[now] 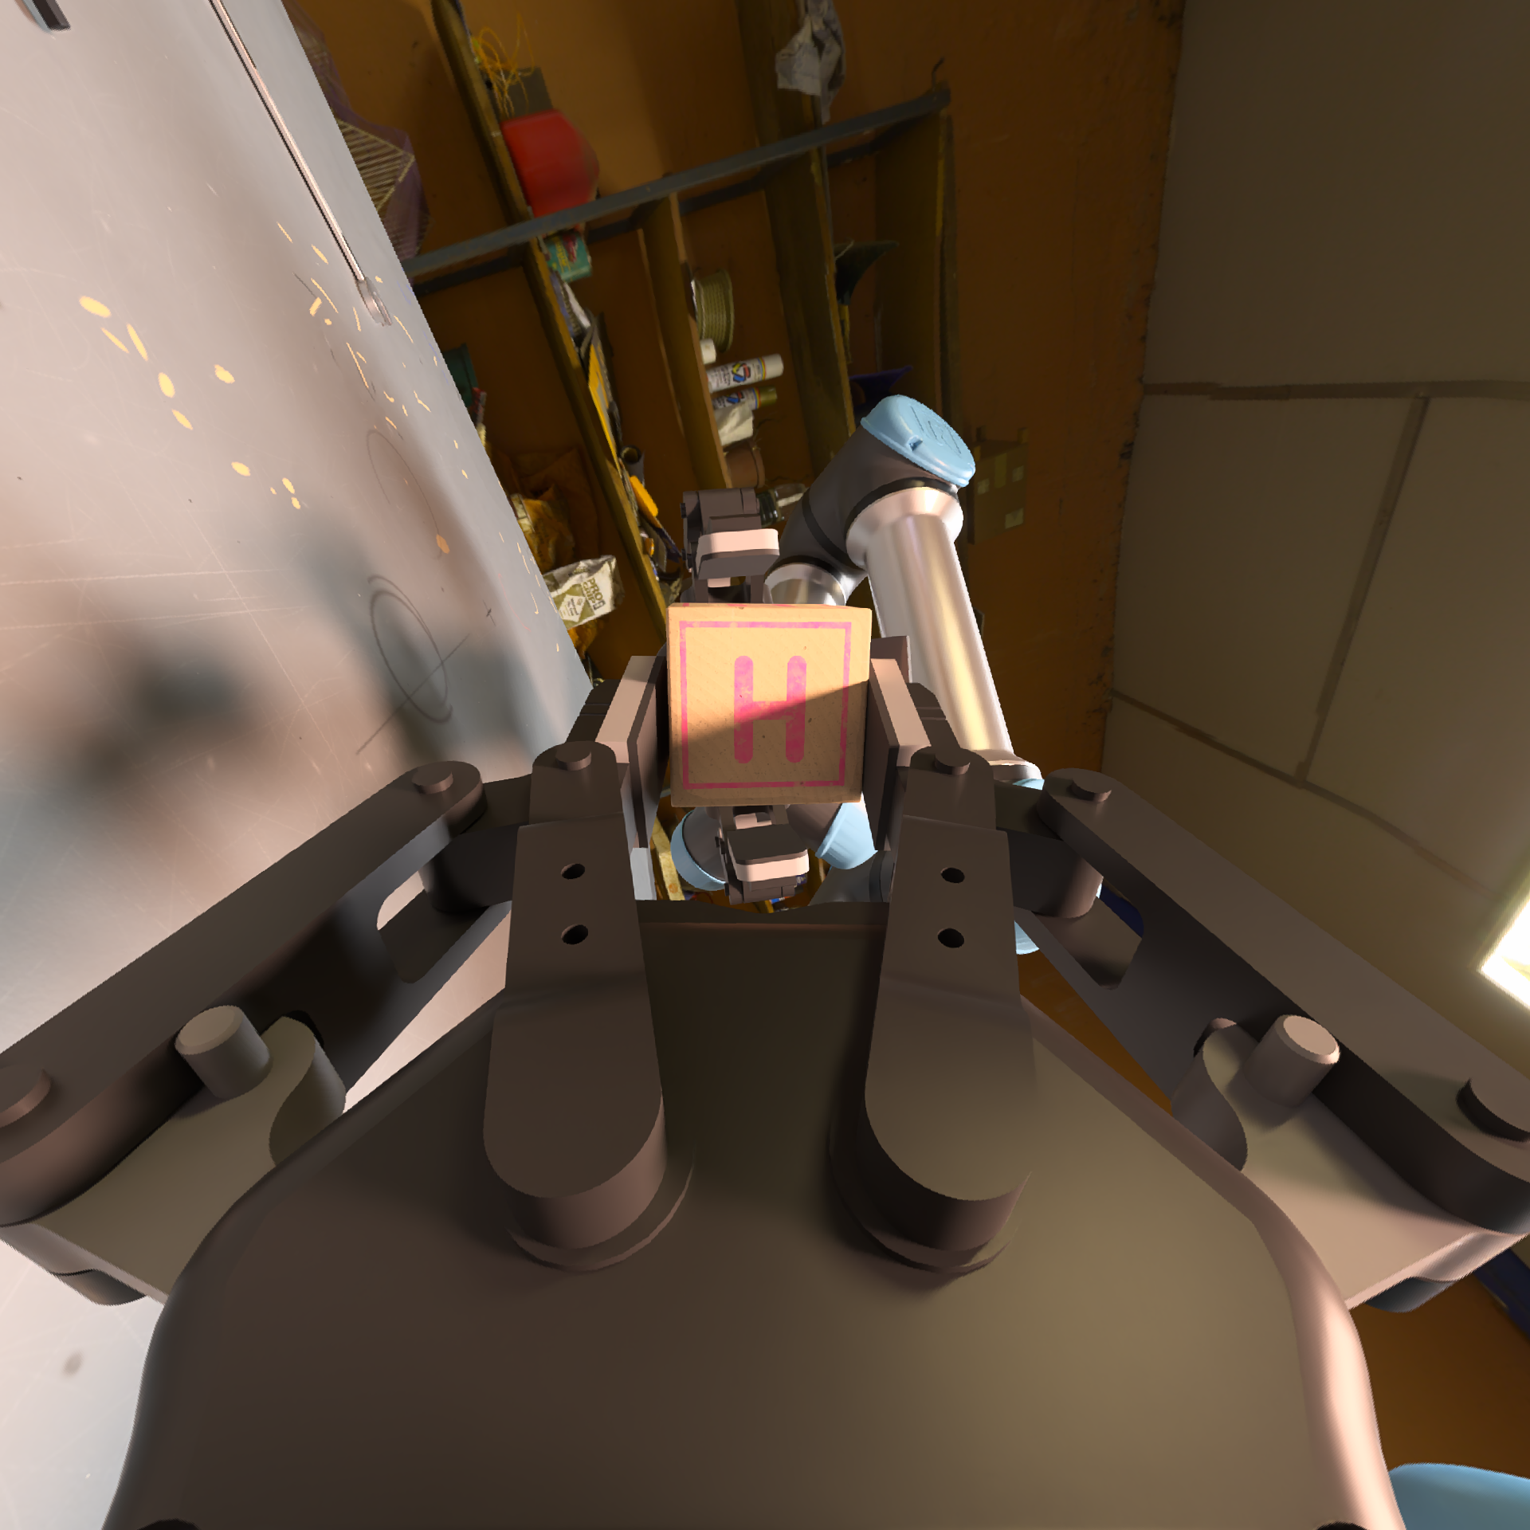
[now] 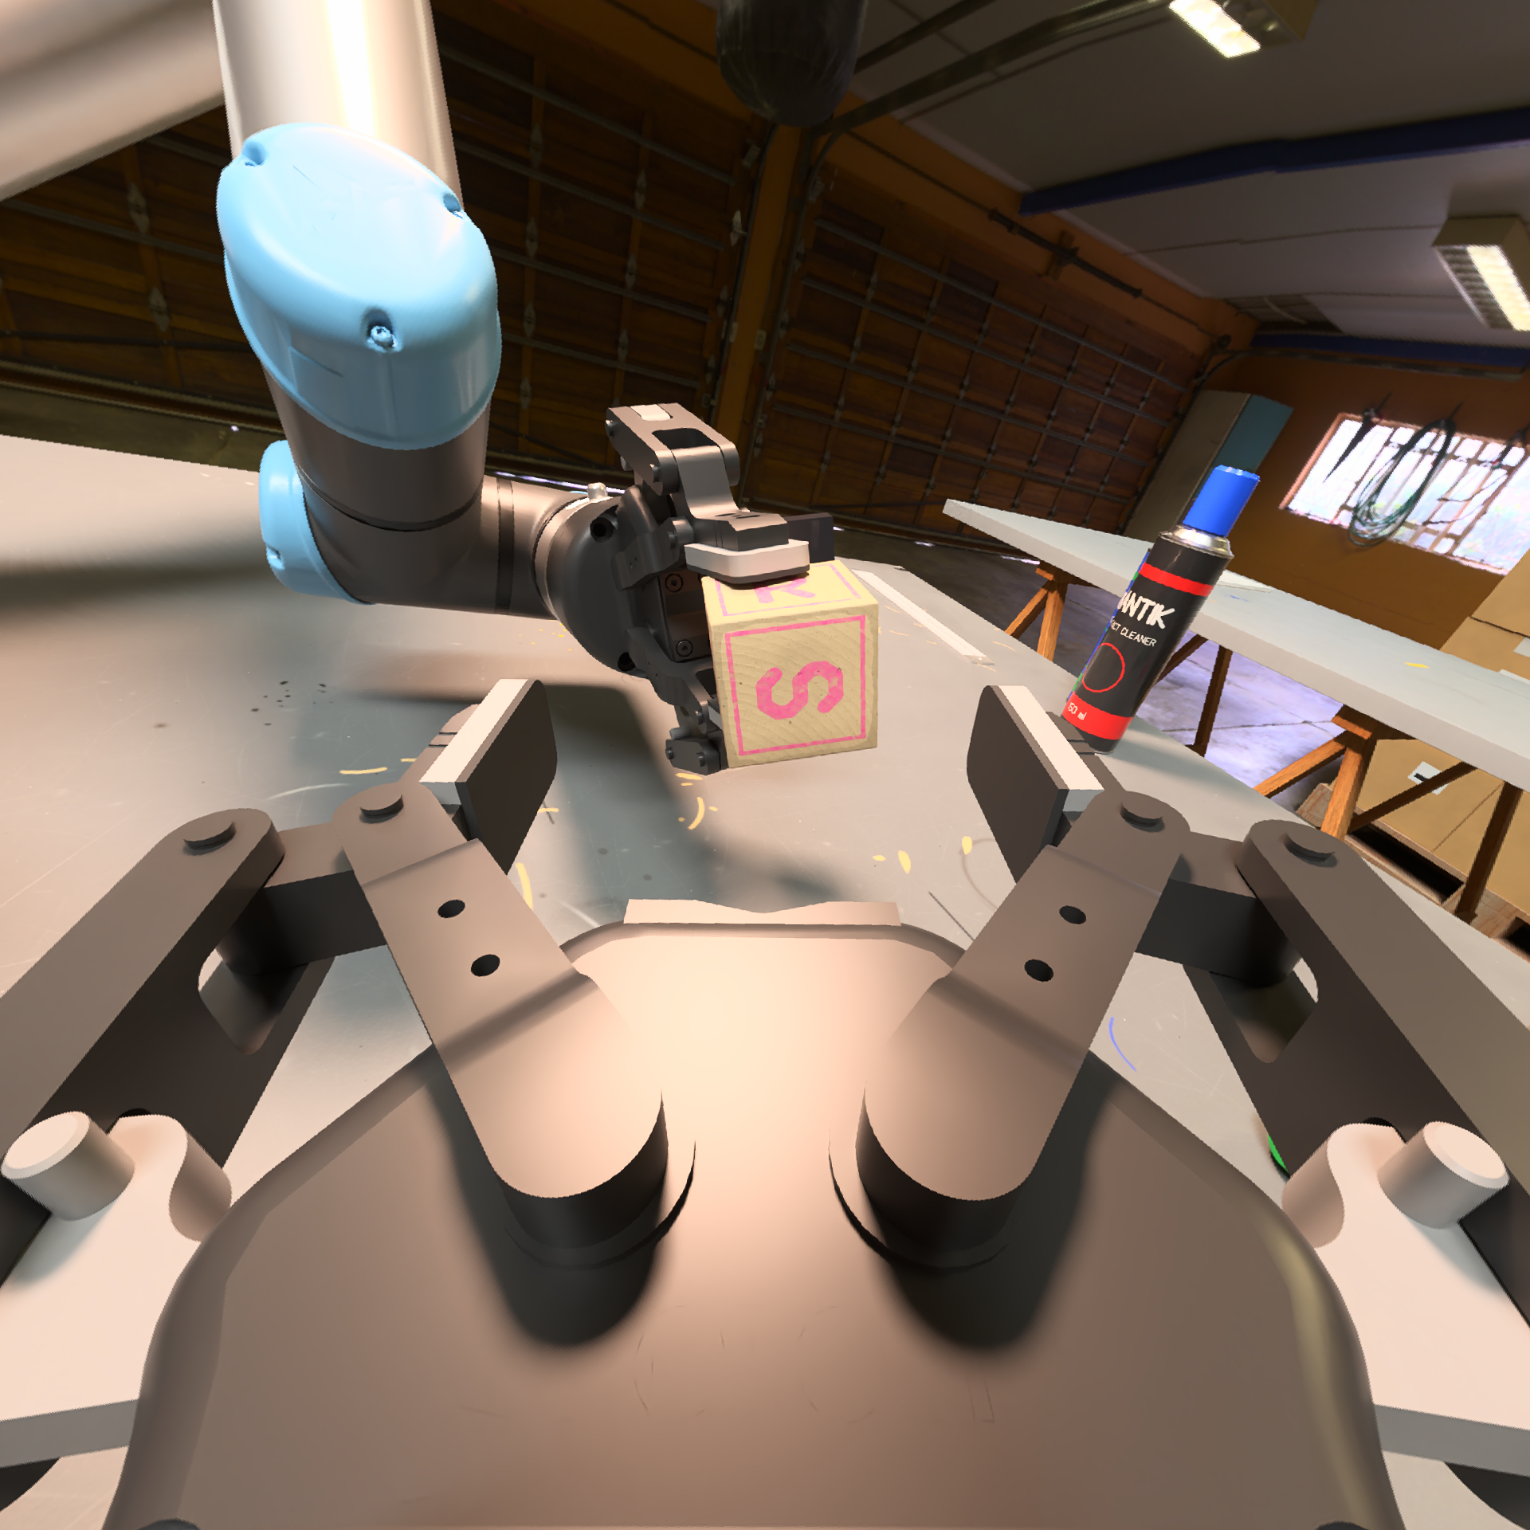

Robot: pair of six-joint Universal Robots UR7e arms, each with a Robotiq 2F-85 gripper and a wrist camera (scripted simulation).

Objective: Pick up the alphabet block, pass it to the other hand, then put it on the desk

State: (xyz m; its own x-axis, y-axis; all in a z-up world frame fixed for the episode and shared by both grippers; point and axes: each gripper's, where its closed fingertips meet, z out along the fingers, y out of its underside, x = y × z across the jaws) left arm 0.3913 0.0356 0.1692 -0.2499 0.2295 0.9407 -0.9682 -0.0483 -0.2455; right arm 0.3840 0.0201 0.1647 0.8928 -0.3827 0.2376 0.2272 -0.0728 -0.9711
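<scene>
The wooden alphabet block (image 1: 766,704) with pink letters is clamped between my left gripper's (image 1: 766,712) fingers and held in the air above the grey desk (image 1: 207,497). In the right wrist view the block (image 2: 795,671) hangs above the desk (image 2: 248,662), gripped top and bottom by the left gripper (image 2: 724,654). My right gripper (image 2: 762,745) is open and empty, facing the block from a short distance, apart from it. In the left wrist view its fingers (image 1: 737,542) show above and below the block, just behind it.
A black spray can with a blue cap (image 2: 1151,613) stands on the desk's right side. A second tabletop on wooden trestles (image 2: 1325,613) lies beyond it. Cluttered shelves (image 1: 662,331) line the wall. The left arm (image 2: 356,331) spans the upper left.
</scene>
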